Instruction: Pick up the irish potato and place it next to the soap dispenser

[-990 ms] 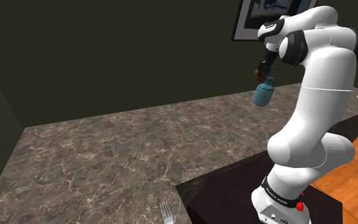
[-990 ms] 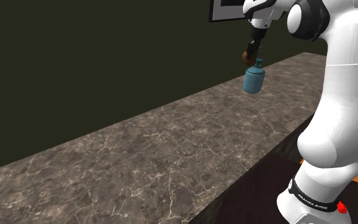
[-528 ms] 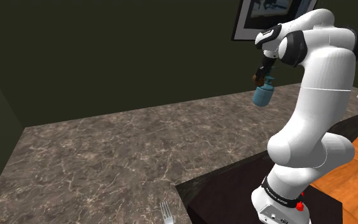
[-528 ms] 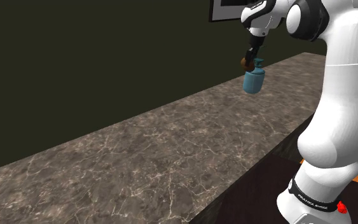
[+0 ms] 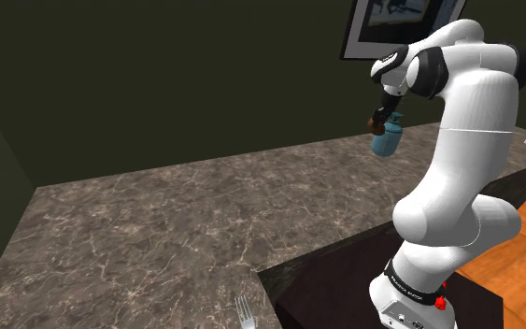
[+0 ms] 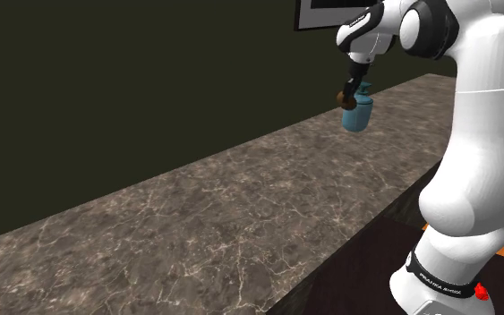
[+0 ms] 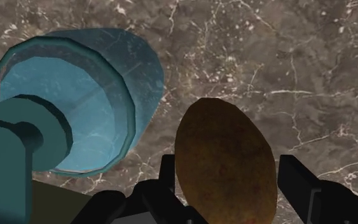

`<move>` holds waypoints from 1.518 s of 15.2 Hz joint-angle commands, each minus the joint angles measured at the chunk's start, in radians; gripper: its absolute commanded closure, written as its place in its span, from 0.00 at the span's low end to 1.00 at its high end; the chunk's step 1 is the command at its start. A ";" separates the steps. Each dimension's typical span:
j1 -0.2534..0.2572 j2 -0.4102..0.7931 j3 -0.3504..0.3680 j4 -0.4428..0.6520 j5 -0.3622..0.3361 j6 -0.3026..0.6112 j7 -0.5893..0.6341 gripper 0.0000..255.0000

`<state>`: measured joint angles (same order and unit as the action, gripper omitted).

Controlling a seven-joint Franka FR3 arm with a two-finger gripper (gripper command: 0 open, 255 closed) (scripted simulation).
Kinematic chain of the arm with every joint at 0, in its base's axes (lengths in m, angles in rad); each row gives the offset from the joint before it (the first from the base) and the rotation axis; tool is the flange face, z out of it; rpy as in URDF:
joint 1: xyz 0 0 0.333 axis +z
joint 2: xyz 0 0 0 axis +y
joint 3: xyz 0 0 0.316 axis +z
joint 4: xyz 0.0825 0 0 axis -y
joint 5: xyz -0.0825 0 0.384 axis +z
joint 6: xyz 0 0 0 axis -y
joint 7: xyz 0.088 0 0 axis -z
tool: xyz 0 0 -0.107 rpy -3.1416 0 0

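**Potato in grasp, hanging beside the dispenser**

Shoulder view: the gripper (image 5: 379, 119) hangs over the far end of the stone-patterned countertop (image 5: 158, 224). A brown potato (image 5: 376, 122) sits at its tip. The teal soap dispenser (image 5: 387, 142) stands just below and beside the fingers.

Second exterior view: the potato (image 6: 340, 96) is clear of the counter, about level with the dispenser's pump.

Wrist view: the fingers (image 7: 298, 181) are set narrow and clasp the potato (image 7: 225, 159) between them. Its end pokes out past the fingertips. The dispenser (image 7: 82, 108) lies just outside one finger, with bare counter beyond the potato.

My reading: lowering is the step in hand. I'd descend straight and keep the near finger off the pump. I'd release low, since the rounded potato may roll.
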<state>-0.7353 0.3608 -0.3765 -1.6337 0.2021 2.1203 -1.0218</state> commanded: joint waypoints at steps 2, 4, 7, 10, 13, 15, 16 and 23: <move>0.000 0.011 0.003 -0.025 0.007 0.036 -0.006 1.00; -0.001 0.019 0.006 -0.040 0.012 0.059 -0.010 1.00; -0.003 0.033 0.010 -0.061 0.021 0.092 -0.017 1.00; -0.005 0.049 0.014 -0.080 0.031 0.126 -0.024 1.00; -0.008 0.067 0.019 -0.096 0.041 0.158 -0.032 1.00; -0.010 0.079 0.023 -0.106 0.049 0.179 -0.038 1.00; -0.011 0.086 0.025 -0.110 0.052 0.190 -0.040 1.00; -0.022 0.135 0.041 -0.135 0.080 0.261 -0.061 1.00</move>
<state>-0.7555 0.4912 -0.3369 -1.7613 0.2786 2.3701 -1.0791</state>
